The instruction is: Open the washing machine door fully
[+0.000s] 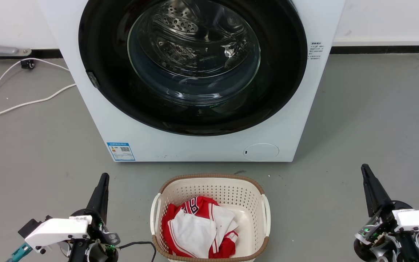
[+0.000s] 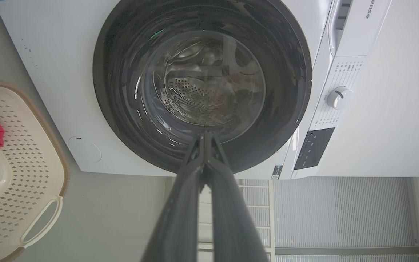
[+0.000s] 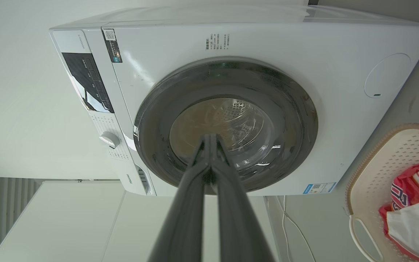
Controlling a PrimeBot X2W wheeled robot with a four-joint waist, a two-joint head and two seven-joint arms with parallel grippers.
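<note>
door [image 1: 193, 65] flush on washer [image 1: 195, 149] | left gripper [image 1: 103, 179] fingers pressed together | right gripper [image 1: 364, 169] likewise | basket [image 1: 209, 177] between them

Grey floor [image 1: 376, 120], white wall [image 1: 376, 18], dark skirting [image 1: 376, 50], loose cable [image 1: 24, 104].

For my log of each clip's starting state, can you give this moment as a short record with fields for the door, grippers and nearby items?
door: washing machine door closed against the machine
left gripper: shut, low, apart from the door, holding nothing
right gripper: shut, low, apart from the door, holding nothing
basket: in front of the machine, red and white garment inside
task progress: not started
</note>
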